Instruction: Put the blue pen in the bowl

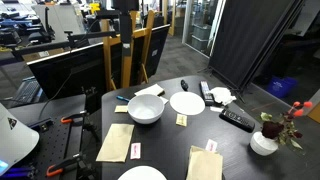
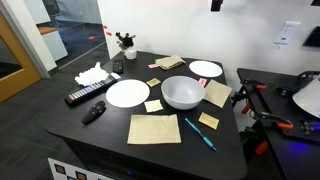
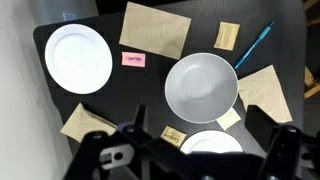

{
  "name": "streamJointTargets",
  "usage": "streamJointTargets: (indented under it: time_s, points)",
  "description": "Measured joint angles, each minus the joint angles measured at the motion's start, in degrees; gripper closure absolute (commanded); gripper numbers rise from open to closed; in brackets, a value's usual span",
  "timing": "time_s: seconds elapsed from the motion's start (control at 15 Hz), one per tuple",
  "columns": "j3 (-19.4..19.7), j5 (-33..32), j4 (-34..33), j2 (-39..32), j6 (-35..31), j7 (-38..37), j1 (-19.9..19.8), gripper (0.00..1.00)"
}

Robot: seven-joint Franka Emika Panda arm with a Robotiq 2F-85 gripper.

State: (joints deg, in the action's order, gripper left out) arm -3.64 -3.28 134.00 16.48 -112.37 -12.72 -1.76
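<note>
The deep white bowl [image 2: 182, 93] stands empty near the middle of the black table, and shows in both exterior views [image 1: 146, 109] and in the wrist view [image 3: 201, 86]. The blue pen [image 2: 197, 132] lies flat on the table beside the bowl, near the table's edge. In the wrist view the blue pen [image 3: 253, 45] lies at the upper right, apart from the bowl. My gripper [image 3: 200, 138] hangs high above the table, over the bowl and a plate. Its jaws are spread wide and hold nothing.
Flat white plates [image 2: 127, 92] [image 2: 206, 69] [image 3: 78, 57] flank the bowl. Tan napkins [image 2: 155, 128] [image 3: 155, 28], small cards [image 3: 133, 59], black remotes [image 2: 85, 96] [image 1: 237, 119], a small dark object [image 2: 93, 113] and a flower vase [image 1: 264, 140] also sit on the table. Chairs stand behind it.
</note>
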Motion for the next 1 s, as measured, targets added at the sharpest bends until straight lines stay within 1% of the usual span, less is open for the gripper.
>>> streamJointTargets:
  time_s: [0.67, 0.8, 1.0]
  points:
    - [-0.1, 0.1, 0.3, 0.0, -0.2, 0.0, 0.6, 0.00]
    - [-0.4, 0.7, 1.3, 0.0, -1.2, -0.2, 1.4, 0.00]
    - [-1.5, 2.5, 4.6, 0.4, -4.6, -2.3, 3.0, 0.00]
